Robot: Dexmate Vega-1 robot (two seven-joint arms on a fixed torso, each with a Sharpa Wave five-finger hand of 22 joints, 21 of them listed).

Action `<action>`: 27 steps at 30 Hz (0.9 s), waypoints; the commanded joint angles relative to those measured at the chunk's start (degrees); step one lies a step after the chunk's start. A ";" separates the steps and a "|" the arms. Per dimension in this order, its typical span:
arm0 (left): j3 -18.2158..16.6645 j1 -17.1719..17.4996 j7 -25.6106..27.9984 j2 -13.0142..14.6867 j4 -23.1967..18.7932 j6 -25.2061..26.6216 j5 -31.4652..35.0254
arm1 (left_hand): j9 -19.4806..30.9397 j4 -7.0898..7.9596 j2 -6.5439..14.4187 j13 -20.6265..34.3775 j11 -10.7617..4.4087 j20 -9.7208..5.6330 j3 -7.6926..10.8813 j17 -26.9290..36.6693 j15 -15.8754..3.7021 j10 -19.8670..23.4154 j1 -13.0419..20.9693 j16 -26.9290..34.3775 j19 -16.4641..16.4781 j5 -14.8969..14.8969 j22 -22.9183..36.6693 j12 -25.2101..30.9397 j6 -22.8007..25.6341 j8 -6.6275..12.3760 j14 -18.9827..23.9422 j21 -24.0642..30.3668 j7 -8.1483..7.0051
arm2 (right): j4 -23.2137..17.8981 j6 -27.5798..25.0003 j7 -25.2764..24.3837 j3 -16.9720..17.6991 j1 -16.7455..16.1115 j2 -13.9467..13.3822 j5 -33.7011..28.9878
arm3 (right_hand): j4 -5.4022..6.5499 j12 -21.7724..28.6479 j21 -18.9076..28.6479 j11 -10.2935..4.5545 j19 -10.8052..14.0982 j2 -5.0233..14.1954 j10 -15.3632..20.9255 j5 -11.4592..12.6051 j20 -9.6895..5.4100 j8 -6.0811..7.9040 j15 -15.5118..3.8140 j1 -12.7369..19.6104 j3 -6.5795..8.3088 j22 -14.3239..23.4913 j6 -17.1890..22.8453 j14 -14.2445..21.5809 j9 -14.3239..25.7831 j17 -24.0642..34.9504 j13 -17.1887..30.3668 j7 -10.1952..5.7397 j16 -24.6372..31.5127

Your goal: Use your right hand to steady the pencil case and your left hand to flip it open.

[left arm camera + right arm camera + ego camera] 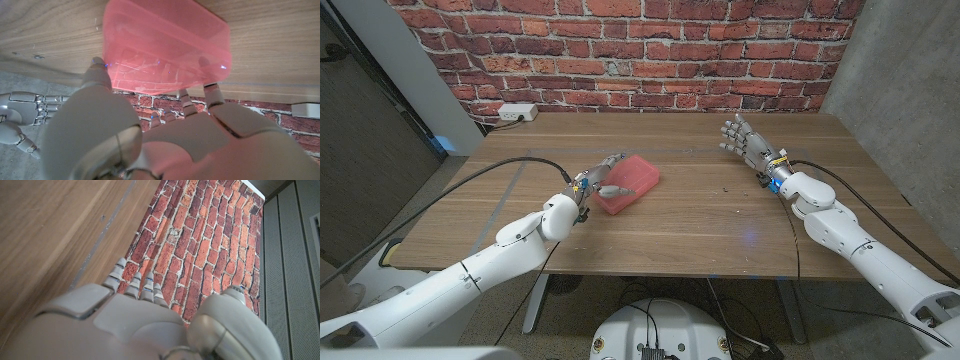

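A translucent pink pencil case (630, 182) lies left of the table's middle, lid down. My left hand (593, 183) is at its near left end. In the left wrist view the thumb (96, 67) and fingertips are by the near edge of the pencil case (165, 45), but my left hand (150, 135) is open and holds nothing. My right hand (748, 140) stands well to the right near the table's back, fingers spread and holding nothing, far from the case. The right hand (135, 315) shows over bare wood in its wrist view.
A white power strip (517, 113) sits at table-top height by the brick wall at the table's back left corner. Black cables (510, 165) run along both arms over the table (700, 230). A grey concrete wall stands to the right.
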 commanded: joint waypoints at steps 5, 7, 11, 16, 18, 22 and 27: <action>0.79 -2.41 0.38 -1.08 4.26 -7.73 -1.37 | 0.86 -4.15 7.26 1.34 1.05 -12.10 8.00 5.72 -2.86 -1.91 19.53 4.61 14.03 5.81 2.88 0.96 5.06 1.99 5.02 7.52 -0.10 | -0.67 0.03 -2.15 1.58 -1.50 0.30 1.85 | -0.04 0.68 -0.17 -0.36 0.77 0.49 0.28 0.27 -0.02 0.31 0.66 0.02 -0.28 0.20 0.10 -0.03 0.25 0.06 0.12 -0.06 0.39; 0.33 -2.30 1.05 -1.45 5.35 -10.26 -2.42 | 1.12 -4.14 6.58 1.71 0.95 -13.01 8.85 7.70 -4.27 -0.43 22.72 6.56 14.47 7.70 4.09 1.36 7.29 2.80 7.05 9.92 -0.06 | -0.84 0.03 -2.51 1.71 -1.74 0.22 1.81 | -0.05 0.71 -0.21 -0.48 0.93 0.50 0.32 0.28 -0.03 0.32 0.73 0.04 -0.29 0.20 0.12 0.03 0.25 0.06 0.12 -0.06 0.41; -0.41 -2.19 2.15 -2.51 7.14 -13.92 -4.16 | 1.51 -4.12 5.83 2.32 1.52 -14.25 9.48 11.32 -4.97 0.84 27.10 9.37 14.10 10.11 6.54 1.52 9.53 3.54 8.05 13.94 -0.02 | -0.97 0.09 -2.74 1.89 -2.00 0.28 1.96 | -0.06 0.74 -0.26 -0.55 1.15 0.51 0.34 0.28 -0.03 0.35 0.82 0.05 -0.32 0.20 0.20 0.20 0.25 0.05 0.12 -0.08 0.46; -1.33 -2.07 3.03 -3.72 8.72 -17.11 -6.12 | 2.12 -4.02 5.02 3.50 2.48 -15.28 9.55 17.72 -5.71 1.80 34.01 14.84 11.51 12.91 11.69 1.30 10.48 3.55 9.70 21.61 0.12 | -1.31 0.04 -3.29 2.13 -2.26 0.26 2.00 | -0.06 0.75 -0.36 -0.51 1.42 0.53 0.33 0.28 -0.01 0.38 0.79 0.03 -0.36 0.19 0.26 0.28 0.25 0.05 0.12 -0.14 0.48; -1.54 -2.14 3.46 -3.94 9.20 -18.01 -6.19 | 2.35 -4.19 5.41 3.94 2.85 -15.21 10.14 19.63 -5.57 1.94 37.56 16.46 9.78 13.81 12.64 1.10 10.79 3.50 10.16 24.02 0.16 | -1.56 -0.05 -3.61 2.29 -2.46 0.25 2.12 | -0.05 0.77 -0.39 -0.54 1.48 0.54 0.35 0.28 0.01 0.37 0.78 0.03 -0.37 0.19 0.25 0.30 0.25 0.05 0.11 -0.12 0.48; -2.56 -1.57 5.15 -4.55 9.60 -18.74 -6.73 | 2.64 -4.10 5.75 4.58 3.20 -15.76 9.99 22.57 -5.41 2.18 42.84 19.23 7.77 14.25 13.92 0.69 11.68 3.52 10.00 28.53 0.25 | -1.63 0.17 -3.74 2.42 -2.61 0.14 1.98 | -0.05 0.78 -0.49 -0.69 1.59 0.58 0.34 0.29 0.04 0.40 0.85 0.03 -0.38 0.19 0.34 0.29 0.25 0.05 0.11 -0.15 0.46; -4.56 -1.01 6.18 -5.37 11.07 -22.13 -10.06 | 2.86 -4.57 5.87 5.34 3.63 -17.73 9.26 27.18 -6.16 2.28 46.49 24.27 4.30 14.22 15.20 0.04 12.35 3.27 9.27 33.73 0.35 | -1.96 -0.04 -4.03 2.60 -2.87 0.04 2.16 | -0.05 0.74 -0.60 -0.84 1.71 0.62 0.21 0.29 0.06 0.42 0.81 0.03 -0.40 0.19 0.40 0.26 0.24 0.05 0.11 -0.26 0.44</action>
